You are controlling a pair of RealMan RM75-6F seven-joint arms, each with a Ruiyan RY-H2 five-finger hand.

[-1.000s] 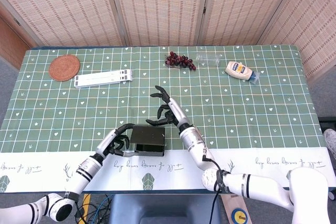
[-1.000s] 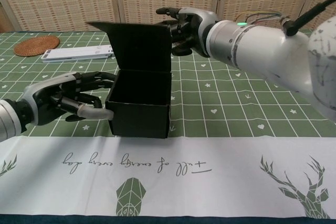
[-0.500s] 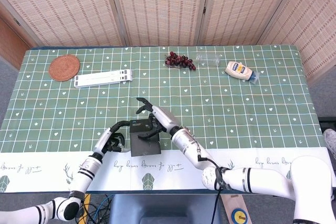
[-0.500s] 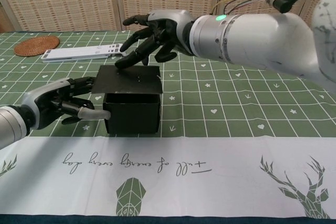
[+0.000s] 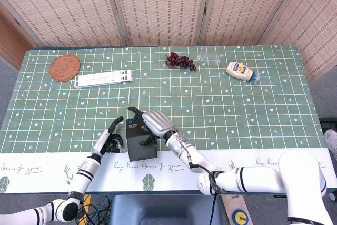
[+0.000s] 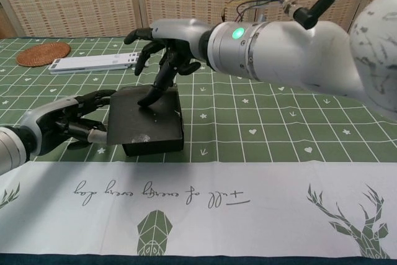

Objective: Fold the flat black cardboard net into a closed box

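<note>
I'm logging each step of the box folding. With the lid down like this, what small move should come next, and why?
Probably a firmer downward press by the right hand, whose fingertips already touch the lid of the black box. The left hand braces the box's left side, so pressing should seat the lid without the box sliding.

head view overhead, chest view low, perhaps nearer

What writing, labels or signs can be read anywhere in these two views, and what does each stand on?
Cursive line on the tablecloth's white border: upside down to the camera, not readable.
Label on the squeeze bottle: too small to read.
Small blue mark on the black box: too small to make out.
White slatted stand: no readable text.
No other text shows.
</note>
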